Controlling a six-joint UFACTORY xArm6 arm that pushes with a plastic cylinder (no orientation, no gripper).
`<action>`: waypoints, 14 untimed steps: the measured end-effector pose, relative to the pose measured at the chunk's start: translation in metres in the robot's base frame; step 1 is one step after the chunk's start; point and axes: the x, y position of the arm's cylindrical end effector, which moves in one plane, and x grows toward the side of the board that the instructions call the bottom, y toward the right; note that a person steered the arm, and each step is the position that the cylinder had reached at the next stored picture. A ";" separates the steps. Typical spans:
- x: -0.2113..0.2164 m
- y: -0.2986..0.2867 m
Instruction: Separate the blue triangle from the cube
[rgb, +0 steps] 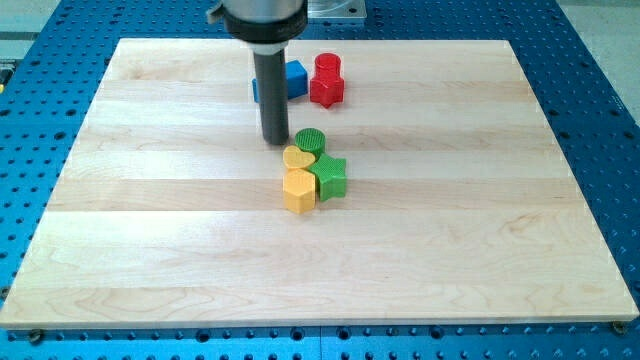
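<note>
Wooden board (150, 250) on blue table: no jaws here, our tip (275, 141) sits at six o'clock of the blue block (295, 78), light, rigid, slidey — push its flat side.

A single camera looks down at a slant from beyond the view's bottom edge, facing toward the view's top. It stands back enough to take in nearly the whole wooden bench (150, 250), with the blue perforated base (600, 120) showing around it. The arm's rod enters from the top edge, its mount cut off by the frame. No second view shares the scene.
</note>
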 end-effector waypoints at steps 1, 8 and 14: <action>-0.021 -0.016; -0.107 0.035; -0.003 0.019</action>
